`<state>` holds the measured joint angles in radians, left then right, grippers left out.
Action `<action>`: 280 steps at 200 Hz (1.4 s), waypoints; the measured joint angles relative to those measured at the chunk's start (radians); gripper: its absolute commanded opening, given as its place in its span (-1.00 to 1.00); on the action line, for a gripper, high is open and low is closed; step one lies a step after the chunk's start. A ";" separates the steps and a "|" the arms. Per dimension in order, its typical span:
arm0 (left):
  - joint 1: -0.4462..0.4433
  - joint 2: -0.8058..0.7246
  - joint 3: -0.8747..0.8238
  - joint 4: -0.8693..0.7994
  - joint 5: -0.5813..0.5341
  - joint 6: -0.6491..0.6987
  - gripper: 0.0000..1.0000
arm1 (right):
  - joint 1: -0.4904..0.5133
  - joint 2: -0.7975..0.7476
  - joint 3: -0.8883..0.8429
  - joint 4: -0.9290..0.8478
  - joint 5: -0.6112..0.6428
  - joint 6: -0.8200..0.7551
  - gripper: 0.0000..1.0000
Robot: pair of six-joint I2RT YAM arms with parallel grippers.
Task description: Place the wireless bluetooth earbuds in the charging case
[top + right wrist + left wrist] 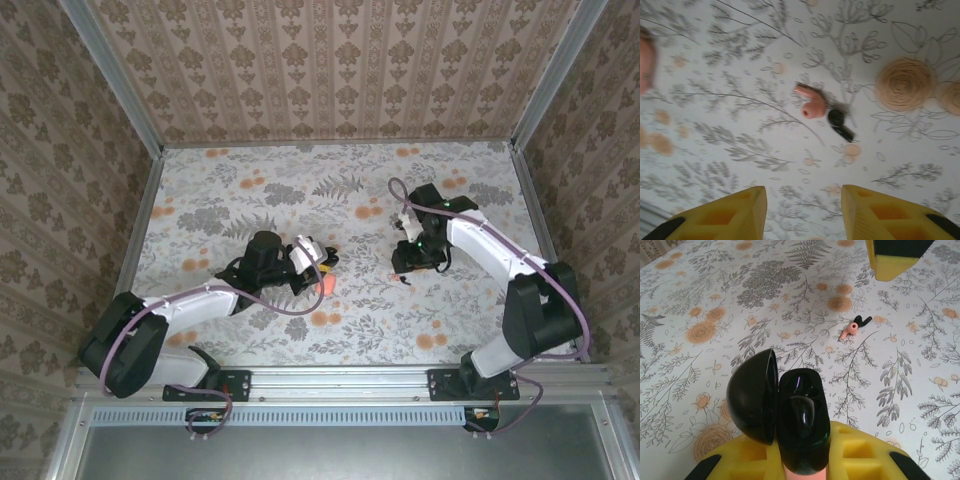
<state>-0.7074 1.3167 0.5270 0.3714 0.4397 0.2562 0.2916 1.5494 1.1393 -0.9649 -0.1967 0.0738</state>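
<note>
My left gripper (802,460) is shut on the charging case (802,425). The case looks glossy black with its hinged lid (752,395) swung open to the left, and a salmon-pink part shows under it between the fingers. A shiny black rounded shape sits in its well; I cannot tell whether it is an earbud. Two earbuds lie touching on the table: a pink one (811,103) and a black one (839,124), also seen as the pink earbud (849,330) and black earbud (862,320). My right gripper (802,192) hovers open just short of them, nothing between its fingers.
The table (340,330) is covered in a floral cloth and boxed in by patterned walls (330,70) with metal posts. The left gripper (315,265) and right gripper (405,268) face each other mid-table. A right fingertip (892,260) hangs above the earbuds in the left wrist view.
</note>
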 measured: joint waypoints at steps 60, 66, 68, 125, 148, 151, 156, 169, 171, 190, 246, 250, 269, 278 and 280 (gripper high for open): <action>0.000 -0.002 -0.004 -0.005 -0.019 0.000 -0.80 | 0.042 0.118 0.006 -0.011 0.153 -0.105 -0.11; 0.000 -0.002 -0.004 -0.005 -0.021 0.000 -0.81 | 0.050 0.129 0.006 -0.011 0.164 -0.113 -0.11; 0.000 -0.002 -0.004 -0.006 -0.021 0.000 -0.81 | 0.052 0.133 0.006 -0.011 0.166 -0.116 -0.10; 0.000 -0.002 -0.004 -0.006 -0.030 0.000 -0.80 | 0.088 0.228 0.017 0.010 0.206 -0.158 -0.06; 0.000 -0.002 -0.004 -0.010 -0.037 0.000 -0.80 | 0.089 0.261 0.024 0.032 0.217 -0.161 -0.06; 0.000 -0.002 -0.004 -0.011 -0.037 0.000 -0.81 | 0.089 0.264 0.024 0.035 0.217 -0.162 -0.06; 0.000 -0.002 -0.004 -0.013 -0.038 0.000 -0.80 | 0.089 0.267 0.024 0.042 0.217 -0.165 -0.07; 0.000 -0.002 -0.004 -0.021 -0.042 0.000 -0.80 | 0.089 0.274 0.026 0.053 0.217 -0.169 -0.07; 0.000 -0.002 -0.004 -0.021 -0.043 0.000 -0.80 | 0.089 0.275 0.027 0.054 0.216 -0.169 -0.06; 0.000 -0.002 -0.004 -0.031 -0.047 0.000 -0.80 | 0.089 0.284 0.029 0.074 0.219 -0.169 -0.10; 0.000 -0.001 -0.004 -0.038 -0.053 0.000 -0.80 | 0.086 0.304 0.053 0.111 0.254 -0.153 -0.15; 0.000 -0.001 -0.004 -0.039 -0.053 0.000 -0.80 | 0.085 0.304 0.055 0.111 0.258 -0.151 -0.15; 0.000 -0.001 -0.004 -0.044 -0.056 0.000 -0.80 | 0.079 0.304 0.064 0.113 0.273 -0.146 -0.15; 0.000 -0.001 -0.004 -0.045 -0.056 0.000 -0.80 | 0.074 0.304 0.067 0.113 0.275 -0.145 -0.15; 0.000 -0.001 -0.004 -0.045 -0.056 0.000 -0.80 | 0.073 0.304 0.067 0.113 0.275 -0.146 -0.15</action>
<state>-0.7074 1.3155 0.5232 0.3260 0.3836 0.2565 0.3649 1.8534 1.2064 -0.8524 0.0788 -0.0719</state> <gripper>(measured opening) 0.181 0.424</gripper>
